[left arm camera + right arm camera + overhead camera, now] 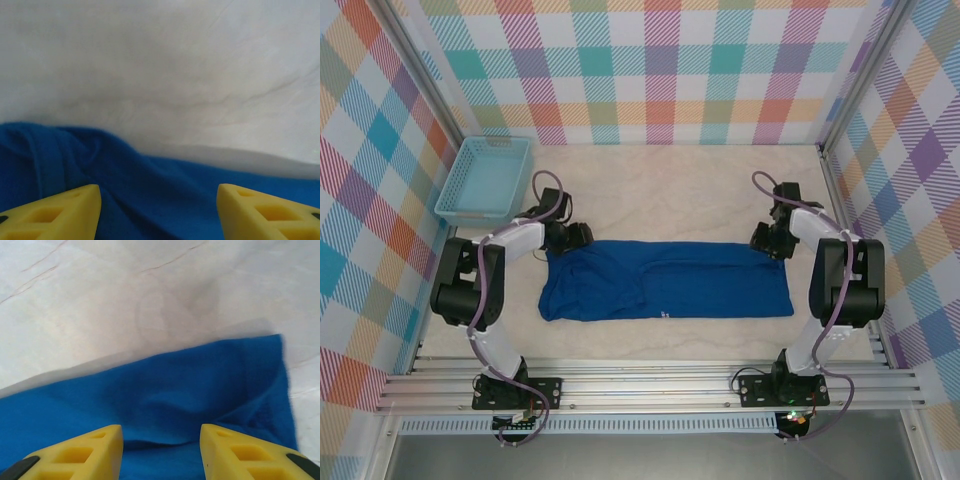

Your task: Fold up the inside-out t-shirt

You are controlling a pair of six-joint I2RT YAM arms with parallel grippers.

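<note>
Nearest the arm bases, the royal-blue soft cloth t-shirt (665, 280) lies flat on the pale marbled table (660, 190) as a long narrow band running left to right. A tiny light mark shows by its near edge. At the band's far left corner sits the left gripper (568, 236). In its wrist view its yellow fingers (70, 210) stand well apart over rumpled blue cloth, clamping nothing that I can see. At the far right corner sits the right gripper (768, 242). Its wrist view shows its claw (160, 432) apart too, with the shirt's corner lying between and below the tips rather than pinched. Further back, on the left, a light blue plastic mesh basket (480, 216) stands apart from the shirt. Judging by the band shape, the lengthwise folds look done. The crosswise folds into a compact stack seem left to do, and both arms appear placed to take the far corners. Whether the shirt is right side out I cannot tell.
</note>
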